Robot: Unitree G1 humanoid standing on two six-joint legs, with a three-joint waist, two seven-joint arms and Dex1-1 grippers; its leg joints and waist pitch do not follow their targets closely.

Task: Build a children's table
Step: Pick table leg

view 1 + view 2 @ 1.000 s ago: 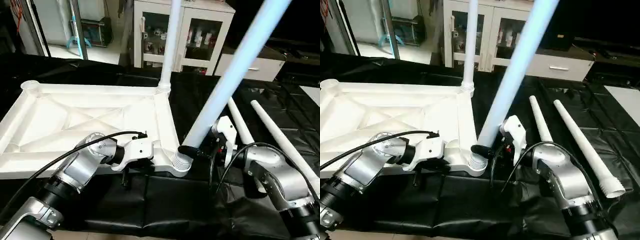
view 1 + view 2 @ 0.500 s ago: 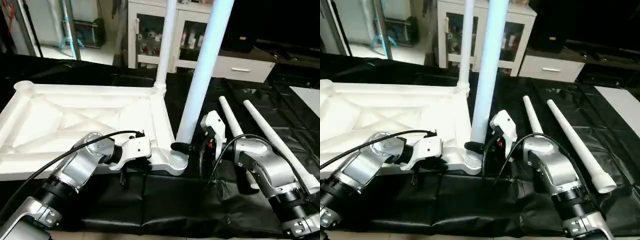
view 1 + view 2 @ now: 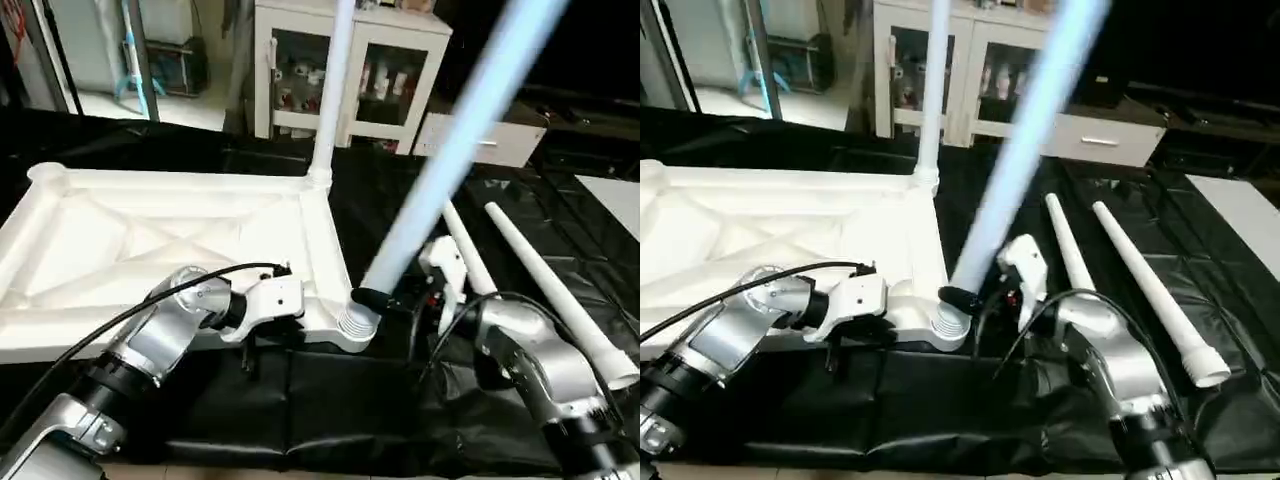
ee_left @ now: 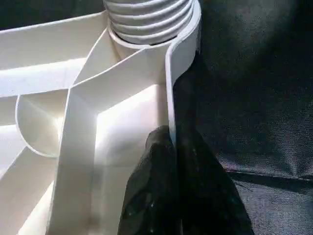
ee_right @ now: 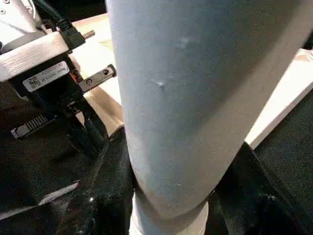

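The white table top (image 3: 150,240) lies underside up on a black cloth. One leg (image 3: 333,90) stands upright in its far right corner socket. A second leg (image 3: 450,150) leans to the right, its threaded end at the near right corner socket (image 3: 355,322). My right gripper (image 3: 385,298) is shut on this leg just above the threads, with a black finger (image 5: 105,196) on each side. Close to that corner, my left gripper (image 4: 168,196) is shut on the table top's near rim (image 4: 171,88). Two loose legs (image 3: 470,255) (image 3: 550,290) lie on the cloth at the right.
A black cloth (image 3: 330,400) covers the work surface. A white glass-door cabinet (image 3: 390,70) and a low drawer unit (image 3: 500,140) stand behind it. The right forearm (image 3: 545,370) hangs over the near end of the left loose leg.
The held leg swung from leaning right to upright half a second ago and now leans right again. The left gripper kept its hold on the rim. The camera shifted a little.
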